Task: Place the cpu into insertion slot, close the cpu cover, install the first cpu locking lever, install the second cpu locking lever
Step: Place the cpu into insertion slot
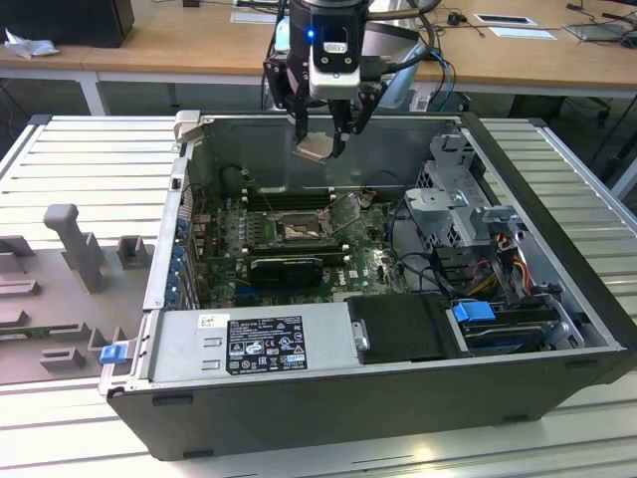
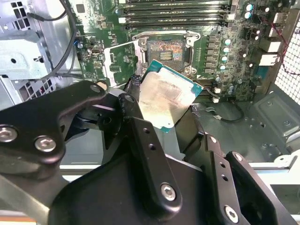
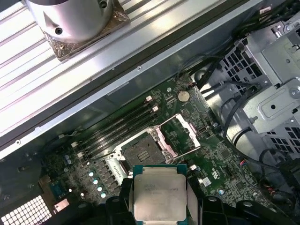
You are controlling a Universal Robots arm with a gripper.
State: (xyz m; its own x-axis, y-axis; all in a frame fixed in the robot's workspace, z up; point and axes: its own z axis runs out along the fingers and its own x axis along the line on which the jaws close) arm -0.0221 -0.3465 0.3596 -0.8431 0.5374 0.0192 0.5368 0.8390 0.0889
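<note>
A: Cpu whereabouts, please, but working down from the biggest thing.

B: Ribbed metal worktop [image 1: 90, 149] across the whole exterior view. Centre frame on it, open computer case [image 1: 398, 398], open side facing up. Grey fixture tray [image 1: 70, 259] at the exterior view's left, just beside the case.

A: Inside the case?

B: Green motherboard [image 1: 368, 264] flat on the floor of the case, middle of the frame. Silver power supply [image 1: 259, 339] along the near wall, lower centre. Near the board's centre, insertion slot [image 1: 296, 231], dark frame around a grey-gold contact field. Same slot [image 3: 143, 152] uncovered in the first wrist view, with the cpu cover [image 3: 180, 136] swung up off it and standing tilted just beside it.

A: Now the chip itself?

B: Upper middle of the exterior view: cpu [image 1: 313, 147], tilted, up in the air and well apart from the slot. Pale metal face turned toward the camera in both wrist views.

A: State of the hand?

B: Hand [image 1: 320, 142] clamped on the cpu, black fingers [image 3: 124, 206] pressing two opposite edges, seen plainly in the first wrist view.
</note>
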